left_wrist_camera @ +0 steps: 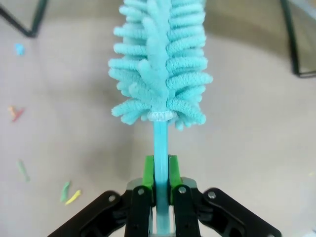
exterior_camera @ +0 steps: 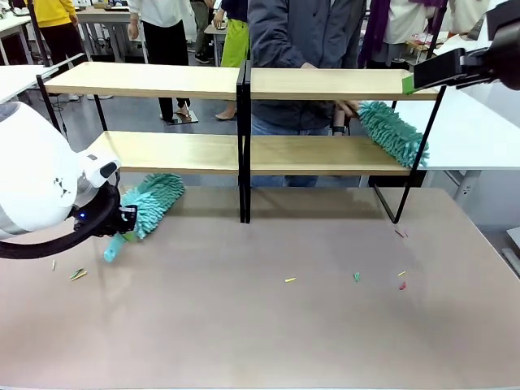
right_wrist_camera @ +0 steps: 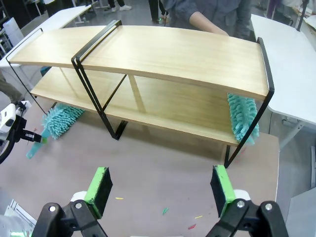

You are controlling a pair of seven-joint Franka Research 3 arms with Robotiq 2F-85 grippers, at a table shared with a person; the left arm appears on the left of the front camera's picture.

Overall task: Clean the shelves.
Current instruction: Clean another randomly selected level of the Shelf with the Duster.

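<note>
While the shelves [exterior_camera: 244, 118] stand along the far edge of the tabletop [exterior_camera: 268, 325], spanning most of its width, the left gripper [left_wrist_camera: 161, 170] sits low near the tabletop's left edge, just in front of the rack's left end. Its fingers [left_wrist_camera: 148, 170] are clenched on the thin handle of a teal duster [exterior_camera: 149, 203], green pads pressed to both sides of the stem. The duster's fluffy head points toward the rack's left legs and lies at or just above the tabletop, below the lower board. The right gripper [right_wrist_camera: 162, 185] hangs high over the tabletop's right part, looking down on the rack from the near side; its fingers [right_wrist_camera: 98, 183] are spread wide with nothing between them. A second duster [exterior_camera: 394, 132] lies on the right end of the lower board, its head reaching the black end frame, with a person's hand [exterior_camera: 348, 110] at its handle end from the far side of the rack. The upper boards are bare. Small coloured scraps [exterior_camera: 355, 277] are scattered on the tabletop, some near the left edge by the left gripper, others in the middle and toward the right, in front of the rack.
</note>
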